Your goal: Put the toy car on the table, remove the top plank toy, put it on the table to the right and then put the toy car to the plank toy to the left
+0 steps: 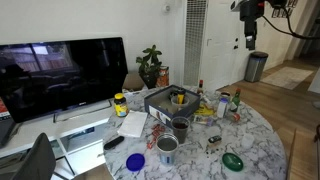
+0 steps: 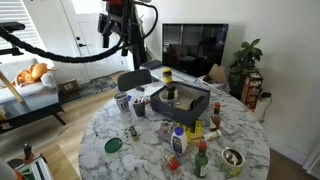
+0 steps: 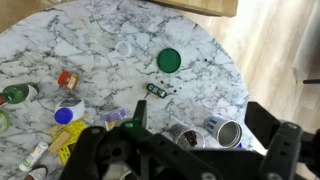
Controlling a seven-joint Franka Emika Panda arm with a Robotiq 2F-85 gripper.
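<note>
Toy car point(image 3: 155, 90) — noted lying on counter point(image 3: 200, 35), just beside green lid point(image 3: 169, 60), amid bottles, cans etc. Gripper point(image 1: 250, 46) seen high above counter, well apart from car; jaw fully open.

You see a white, grey-veined table point(image 3: 110, 45); on it, a green lid point(image 3: 169, 60) and a blue lid point(image 3: 63, 115).
</note>
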